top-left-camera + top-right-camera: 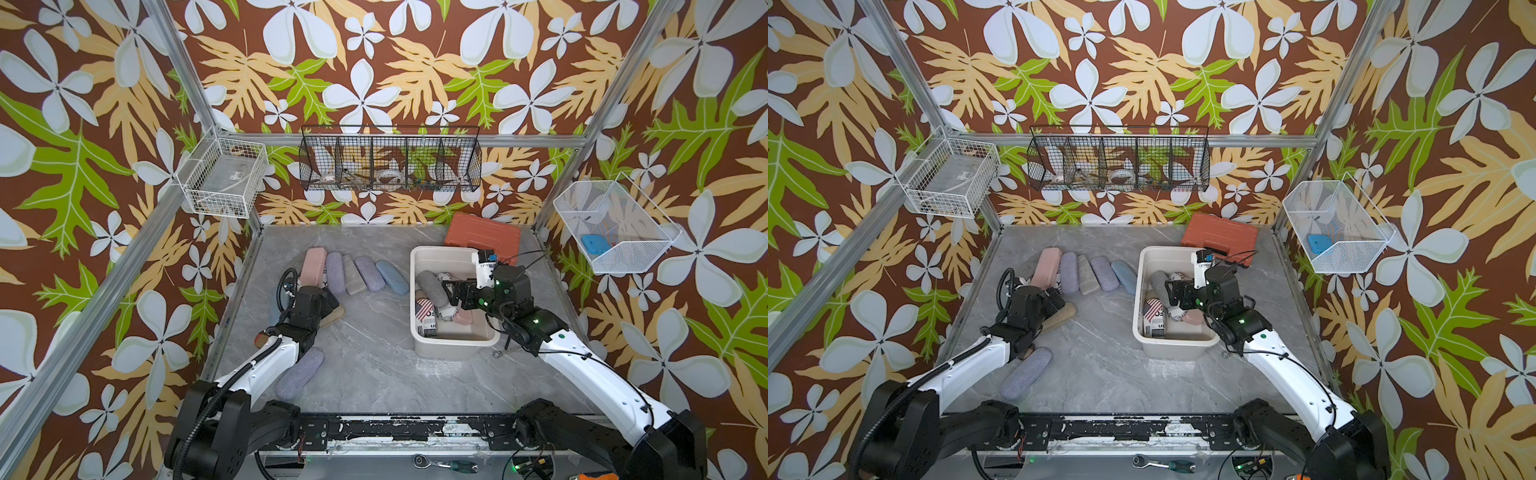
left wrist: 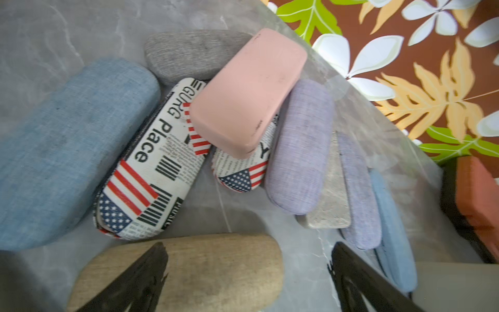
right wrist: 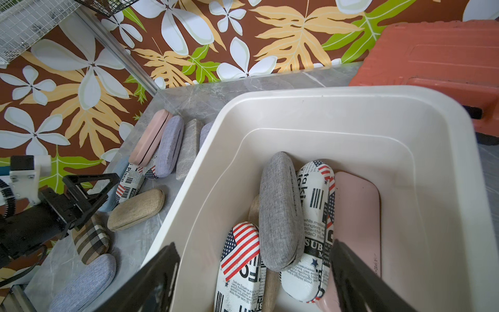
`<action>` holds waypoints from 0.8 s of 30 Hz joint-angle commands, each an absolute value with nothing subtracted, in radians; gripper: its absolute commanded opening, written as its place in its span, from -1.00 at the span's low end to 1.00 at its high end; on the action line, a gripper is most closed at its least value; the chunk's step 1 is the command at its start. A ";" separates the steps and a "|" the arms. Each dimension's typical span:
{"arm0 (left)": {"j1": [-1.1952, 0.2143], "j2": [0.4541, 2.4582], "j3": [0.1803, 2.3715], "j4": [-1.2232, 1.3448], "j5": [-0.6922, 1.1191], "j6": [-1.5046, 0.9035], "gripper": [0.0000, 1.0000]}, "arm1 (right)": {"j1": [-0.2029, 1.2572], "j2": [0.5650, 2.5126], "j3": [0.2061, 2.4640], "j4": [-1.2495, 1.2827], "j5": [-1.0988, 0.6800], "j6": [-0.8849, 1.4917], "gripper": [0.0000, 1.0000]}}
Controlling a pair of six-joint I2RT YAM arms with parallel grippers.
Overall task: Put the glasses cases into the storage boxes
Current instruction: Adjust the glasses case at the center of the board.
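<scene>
Several rounded cases (image 3: 280, 210), grey, pink and flag newsprint, lie in a cream tub (image 3: 351, 97); the left gripper (image 2: 249, 245) and right gripper (image 3: 253, 244) are spread wide.

Bare tabletop (image 1: 374, 353) lies open down the middle; cases (image 1: 338, 272) crowd ten o'clock, the tub (image 1: 444, 351) blocks three o'clock.

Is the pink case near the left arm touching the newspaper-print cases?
Touching. The left wrist view shows the pink case lying tilted across the two newspaper-print cases, its near end resting on both with no gap.
</scene>
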State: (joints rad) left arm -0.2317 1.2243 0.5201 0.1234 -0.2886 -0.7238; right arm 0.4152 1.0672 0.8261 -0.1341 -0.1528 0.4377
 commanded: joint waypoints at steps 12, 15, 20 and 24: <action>-0.396 1.321 0.468 0.169 -0.243 -0.727 0.85 | 0.417 1.026 0.825 -0.155 -0.137 0.420 0.75; -0.452 1.326 0.434 0.228 -0.221 -0.815 0.85 | 0.416 1.029 0.825 -0.153 -0.133 0.419 0.76; -0.546 1.319 0.446 0.269 -0.226 -0.895 0.85 | 0.417 1.029 0.824 -0.156 -0.140 0.419 0.75; -0.549 1.278 0.502 0.204 -0.229 -0.847 0.87 | 0.417 1.019 0.817 -0.155 -0.138 0.421 0.75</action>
State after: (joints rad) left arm -0.5488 1.2957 0.4740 0.2520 -0.2302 -0.8429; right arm 0.4152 1.0245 0.8211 -0.1616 -0.1497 0.4294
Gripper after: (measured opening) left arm 0.937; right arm 0.878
